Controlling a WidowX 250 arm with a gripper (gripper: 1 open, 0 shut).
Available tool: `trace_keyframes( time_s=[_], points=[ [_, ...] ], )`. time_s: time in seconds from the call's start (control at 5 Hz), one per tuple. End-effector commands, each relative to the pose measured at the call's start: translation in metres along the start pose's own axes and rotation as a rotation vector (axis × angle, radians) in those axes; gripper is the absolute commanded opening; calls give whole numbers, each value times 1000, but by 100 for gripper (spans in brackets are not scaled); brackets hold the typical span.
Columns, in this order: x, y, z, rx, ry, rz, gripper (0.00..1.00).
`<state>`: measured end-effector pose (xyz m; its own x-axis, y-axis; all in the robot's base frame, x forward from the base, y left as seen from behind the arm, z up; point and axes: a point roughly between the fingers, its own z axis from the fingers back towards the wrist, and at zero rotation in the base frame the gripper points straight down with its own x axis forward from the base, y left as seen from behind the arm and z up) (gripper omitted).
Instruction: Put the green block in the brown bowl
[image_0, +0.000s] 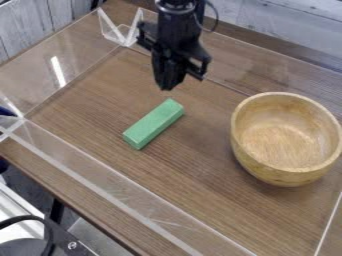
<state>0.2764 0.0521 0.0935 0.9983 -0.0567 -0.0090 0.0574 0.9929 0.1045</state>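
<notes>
Lying flat on the wood, green block (154, 125) — long side slanting toward the upper right, nothing gripping it. Placed outside brown bowl (285, 139), to its left in the view, w/ bare tabletop (201, 165) between. Not in the bowl, so task not done.

Hanging beyond the block's far end, toward the back of the table: gripper (177, 48), apart from the block. Fingers pointing roughly down at the table, but opening hard to read at this angle & size — can't tell wide or narrow. No sign of anything held, tho tips too dark to be sure.

Bowl sitting upright, mouth up, prob. so the block can just be dropped in from above. Slant of the block likely matters more: needs fingers turned to straddle the narrow width, not the length. Position back from the block prob. good for a fresh approach w/o knocking it.

Next, likely: come forward over the block's middle, line up, lower, close, lift well above the thick rim, then across & release. Main risk — catching only the far end, so block tips or skids. Also poss. clipping the rim if carried too low. Barely started, by the look of it.
</notes>
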Motion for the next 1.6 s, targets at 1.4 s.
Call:
trace_keyframes(
  time_s=[1.4],
  points=[
    [6, 23, -66, -35, 105, 107, 100]
  ],
)
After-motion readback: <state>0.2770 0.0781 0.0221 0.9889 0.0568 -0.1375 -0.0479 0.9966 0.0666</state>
